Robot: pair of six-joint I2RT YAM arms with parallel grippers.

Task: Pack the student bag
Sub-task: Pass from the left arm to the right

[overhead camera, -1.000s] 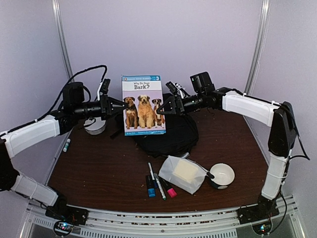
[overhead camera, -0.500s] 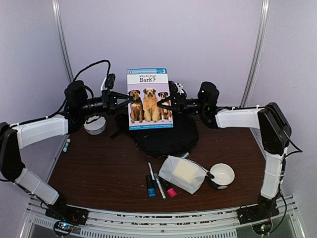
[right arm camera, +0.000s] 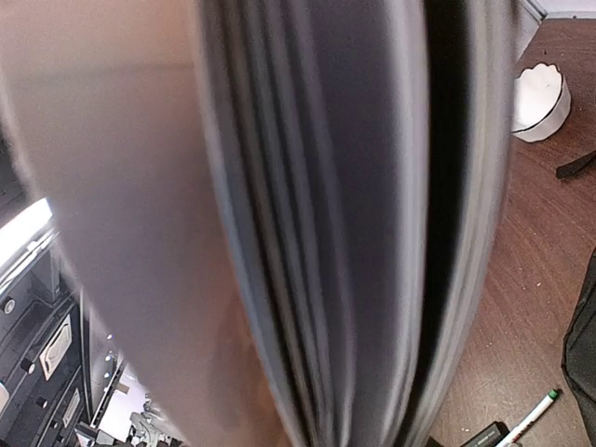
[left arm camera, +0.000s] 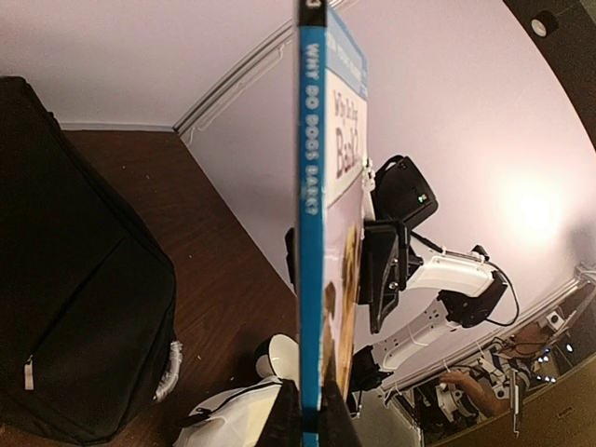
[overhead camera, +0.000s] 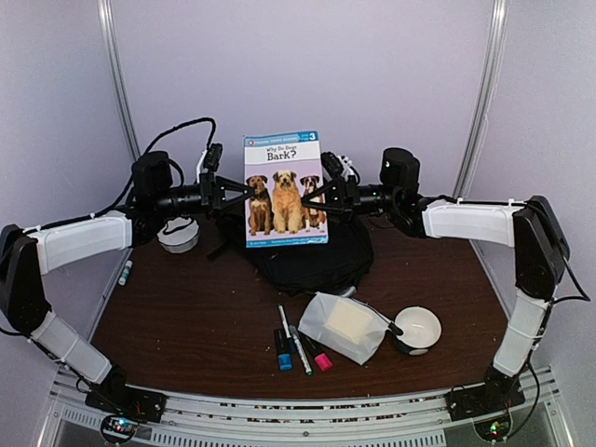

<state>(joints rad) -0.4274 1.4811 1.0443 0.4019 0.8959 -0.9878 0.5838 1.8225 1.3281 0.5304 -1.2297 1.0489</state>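
A thin book (overhead camera: 284, 191) with dogs on its cover stands upright in the air above the student bag (overhead camera: 307, 256), a black backpack lying at the back of the table. My left gripper (overhead camera: 244, 191) is shut on the book's blue spine (left arm camera: 310, 186), its fingertips (left arm camera: 291, 419) pinching the spine about halfway up. From the other side my right gripper (overhead camera: 317, 194) straddles the book's free edge. In the right wrist view blurred pages (right arm camera: 326, 233) fill the picture and hide the fingers, so contact is unclear. The bag (left arm camera: 65, 279) also shows below in the left wrist view.
A translucent white pouch (overhead camera: 345, 326) lies front centre with several markers (overhead camera: 296, 349) beside it. A white bowl (overhead camera: 417, 328) sits to the pouch's right, another white bowl (overhead camera: 177, 235) stands back left, and a single marker (overhead camera: 125, 272) lies near the left edge.
The book has shifted a little to the right with both arms. My right gripper has turned and its jaws have narrowed around the book's free edge.
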